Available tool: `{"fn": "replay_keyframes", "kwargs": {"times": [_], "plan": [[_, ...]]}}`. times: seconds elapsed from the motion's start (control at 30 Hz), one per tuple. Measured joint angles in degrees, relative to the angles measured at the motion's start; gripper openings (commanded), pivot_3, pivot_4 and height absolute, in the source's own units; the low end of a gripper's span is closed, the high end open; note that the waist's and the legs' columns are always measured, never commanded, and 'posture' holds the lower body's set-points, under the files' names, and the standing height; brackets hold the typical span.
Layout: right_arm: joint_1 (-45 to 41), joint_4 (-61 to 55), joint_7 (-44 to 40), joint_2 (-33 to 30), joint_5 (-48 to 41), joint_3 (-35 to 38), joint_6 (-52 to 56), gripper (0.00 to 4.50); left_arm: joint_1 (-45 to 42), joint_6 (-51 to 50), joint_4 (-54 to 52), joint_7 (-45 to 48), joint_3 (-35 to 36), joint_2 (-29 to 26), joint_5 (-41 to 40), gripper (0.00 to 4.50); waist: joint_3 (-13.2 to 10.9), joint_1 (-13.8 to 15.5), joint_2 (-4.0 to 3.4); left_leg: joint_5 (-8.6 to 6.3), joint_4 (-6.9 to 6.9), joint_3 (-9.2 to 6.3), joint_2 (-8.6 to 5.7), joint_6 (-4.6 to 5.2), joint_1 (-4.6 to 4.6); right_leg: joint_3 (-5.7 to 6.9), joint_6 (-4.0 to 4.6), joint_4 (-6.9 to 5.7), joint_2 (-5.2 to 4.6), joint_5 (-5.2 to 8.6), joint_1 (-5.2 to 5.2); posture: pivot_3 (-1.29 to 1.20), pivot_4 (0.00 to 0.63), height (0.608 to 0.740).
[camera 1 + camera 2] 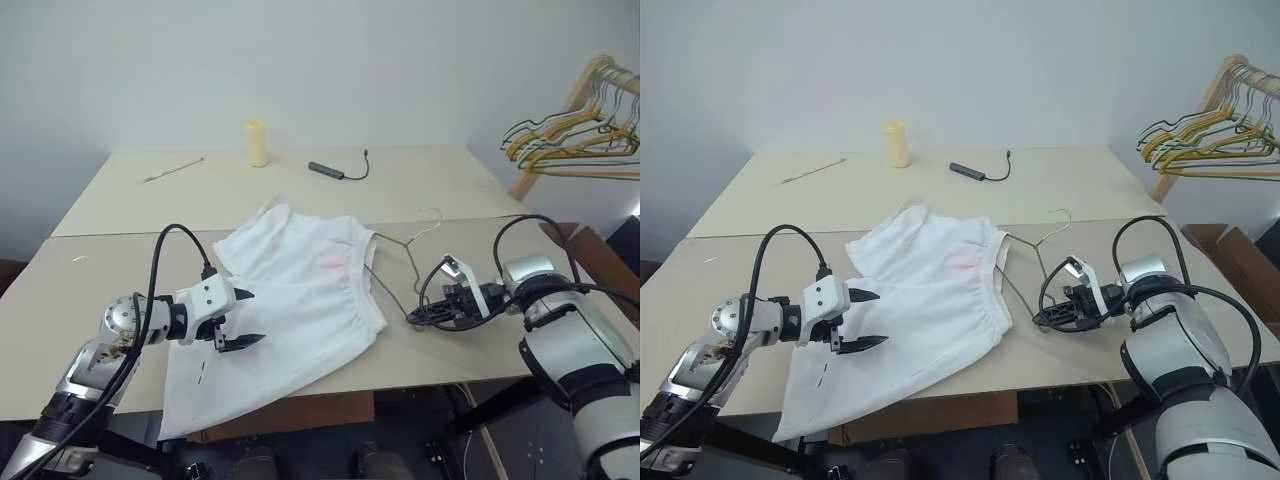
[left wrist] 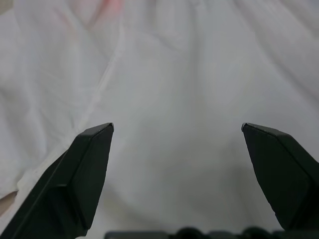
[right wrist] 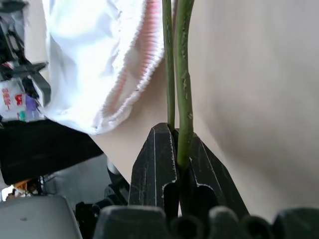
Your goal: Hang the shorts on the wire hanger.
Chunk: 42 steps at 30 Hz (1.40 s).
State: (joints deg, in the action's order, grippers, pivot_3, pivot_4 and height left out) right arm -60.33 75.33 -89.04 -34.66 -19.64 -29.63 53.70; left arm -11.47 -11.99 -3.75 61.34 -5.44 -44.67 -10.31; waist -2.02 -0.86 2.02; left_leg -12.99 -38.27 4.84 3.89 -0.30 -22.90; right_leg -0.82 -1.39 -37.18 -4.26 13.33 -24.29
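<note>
The white shorts [image 1: 300, 290] lie spread on the near table, waistband toward the right, a faint pink mark near it. One leg hangs over the front edge. The wire hanger [image 1: 395, 265] lies partly under the waistband, its hook [image 1: 430, 214] pointing away from me. My right gripper [image 1: 413, 318] is shut on the hanger's near corner just right of the waistband; the right wrist view shows the green-grey wire [image 3: 182, 74] pinched between its fingers. My left gripper [image 1: 250, 318] hovers open over the left part of the shorts [image 2: 174, 74], with nothing between its fingers [image 2: 92, 169].
On the far table stand a yellow cylinder [image 1: 257, 143], a black cable with a small bar [image 1: 335, 171] and a thin stick [image 1: 172, 170]. A wooden rack with bunched yellow and grey hangers [image 1: 575, 135] stands at the right. The table's front edge [image 1: 420, 378] is close.
</note>
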Motion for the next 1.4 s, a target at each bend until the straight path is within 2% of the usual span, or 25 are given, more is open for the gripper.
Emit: {"fn": "replay_keyframes", "kwargs": {"times": [0.13, 0.27, 0.37, 0.53, 0.6, 0.7, 0.8, 0.93, 1.03, 1.23, 1.4], "plan": [[0.0, 0.1, 2.7, 1.2, 3.2, 5.4, -2.8, 0.0, -0.5, 0.0, 0.1, 0.0, -0.1, 0.4, 0.3, 4.48, 0.0, 0.0, 0.0, 0.0, 0.0, 0.0, 0.0, 0.0, 0.0, 0.0, 0.0, 0.0, 0.0, 0.0, 0.0, 0.02, 0.0, 0.74], [0.1, -2.1, 13.7, 2.9, 6.2, 10.7, -8.4, 0.0, -1.0, 0.7, 0.3, 0.0, -0.2, 0.8, 1.0, 4.48, 0.0, -0.3, -0.04, 0.0, 0.0, 0.01, 0.0, 0.0, 0.01, -0.01, 0.01, 0.0, 0.0, -0.01, 0.0, 0.01, 0.0, 0.74], [0.2, -5.3, 17.6, 2.9, 7.2, 14.2, -10.0, 0.0, -1.3, 1.3, 1.5, 0.0, -0.3, 1.0, 1.2, 4.48, 0.0, -0.5, -0.08, 0.0, 0.0, 0.01, 0.0, 0.0, 0.0, -0.01, 0.0, 0.02, 0.0, 0.0, 0.0, -0.01, 0.0, 0.74], [5.2, -21.6, 20.5, 2.0, 7.9, 16.8, -11.8, 0.0, -4.0, 2.1, 3.7, 0.4, -0.2, 1.2, 0.9, 4.48, 0.0, -0.7, -0.09, 0.0, 0.0, -0.01, 0.0, 0.0, -0.08, 0.03, -0.02, 0.05, -0.02, 0.0, -0.01, -0.03, 0.0, 0.74], [8.7, -30.7, 22.0, 0.7, 8.4, 16.9, -11.8, 0.0, -7.4, 1.7, 3.7, 0.9, 1.4, 2.3, -2.1, 4.48, 0.0, -0.5, -0.09, 0.0, -0.1, -0.04, 0.0, 0.0, -0.27, 0.09, -0.04, 0.04, -0.05, -0.02, -0.13, -0.03, 0.0, 0.74], [13.6, -44.5, 24.3, -1.0, 9.3, 16.9, -11.7, 0.0, -16.5, 1.3, 3.6, 2.2, 5.2, 2.9, -7.5, 4.48, 0.0, -0.6, -0.09, 0.0, -0.17, -0.09, -0.01, 0.0, -0.39, 0.11, -0.08, 0.06, -0.04, -0.04, -0.17, -0.02, 0.0, 0.74], [14.5, -54.1, 25.6, -1.4, 8.8, 17.2, -8.1, 0.0, -26.4, 2.0, 5.7, 3.4, 6.9, 1.3, -8.0, 4.48, 0.0, -1.3, -0.11, 0.0, -0.17, -0.08, -0.03, 0.0, -0.29, 0.08, -0.1, 0.08, -0.02, -0.05, -0.09, -0.02, 0.0, 0.74], [15.8, -64.6, 27.7, -3.8, 10.4, 16.5, -8.3, 0.0, -35.3, 7.9, 15.1, 7.0, 6.5, 0.9, -7.2, 4.48, 0.0, -2.0, -0.13, 0.0, -0.16, -0.07, -0.01, 0.0, -0.17, 0.09, -0.11, 0.09, 0.01, -0.03, -0.01, -0.03, 0.0, 0.74], [18.2, -69.8, 28.8, -4.3, 12.1, 14.6, -10.2, 0.0, -40.0, 13.1, 24.7, 10.5, 5.0, -1.3, -3.5, 4.48, 0.0, -2.4, -0.13, 0.0, -0.16, -0.07, 0.0, 0.0, -0.17, 0.08, -0.11, 0.08, 0.03, -0.03, -0.02, -0.02, 0.0, 0.74], [19.1, -74.9, 31.2, -3.3, 14.7, 10.6, -10.7, 0.0, -47.6, 19.5, 40.6, 18.8, 0.5, -0.9, 1.7, 4.48, 0.0, -2.8, -0.13, -0.05, -0.4, -0.06, 0.0, 0.09, -0.42, 0.11, -0.14, 0.08, -0.01, -0.04, -0.11, -0.03, 0.0, 0.74], [19.4, -76.9, 31.8, -1.6, 15.0, 9.3, -10.2, 0.0, -51.0, 20.2, 46.7, 26.5, -1.2, 0.4, 2.4, 4.48, 0.0, -3.0, -0.13, -0.11, -0.5, -0.04, 0.0, 0.17, -0.52, 0.1, -0.18, 0.08, -0.03, -0.02, -0.15, -0.03, 0.0, 0.74]]}}
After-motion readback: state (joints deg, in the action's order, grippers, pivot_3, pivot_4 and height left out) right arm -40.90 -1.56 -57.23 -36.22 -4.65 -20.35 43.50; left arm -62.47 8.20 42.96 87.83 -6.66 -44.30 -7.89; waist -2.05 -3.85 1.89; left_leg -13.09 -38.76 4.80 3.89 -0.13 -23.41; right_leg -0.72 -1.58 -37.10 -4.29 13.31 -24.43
